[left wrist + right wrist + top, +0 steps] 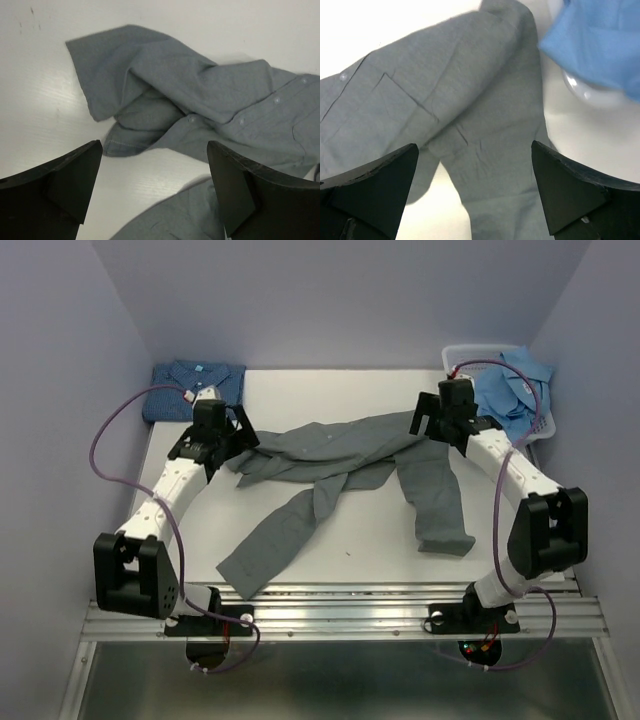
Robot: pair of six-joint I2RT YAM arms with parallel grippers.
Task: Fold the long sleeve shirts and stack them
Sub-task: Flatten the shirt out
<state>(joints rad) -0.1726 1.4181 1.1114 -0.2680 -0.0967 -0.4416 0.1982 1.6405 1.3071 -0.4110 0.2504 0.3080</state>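
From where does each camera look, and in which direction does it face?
Top external: above, behind the robot, looking down on the table; both arms show.
Left wrist: on the left arm, facing the grey shirt's bunched end; open left pincer shows.
Right wrist: on the right arm, facing the grey shirt and the light blue shirt; open right pincer shows.
Shared: the grey shirt.

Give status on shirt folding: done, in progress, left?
Done: dark blue shirt looks folded, at the far left corner of the table. In hand: grey shirt lies crumpled mid-table; left gripper and right gripper hover over it, both open. Left: fold it, then the light blue shirt heaped in the basket, and stack all.
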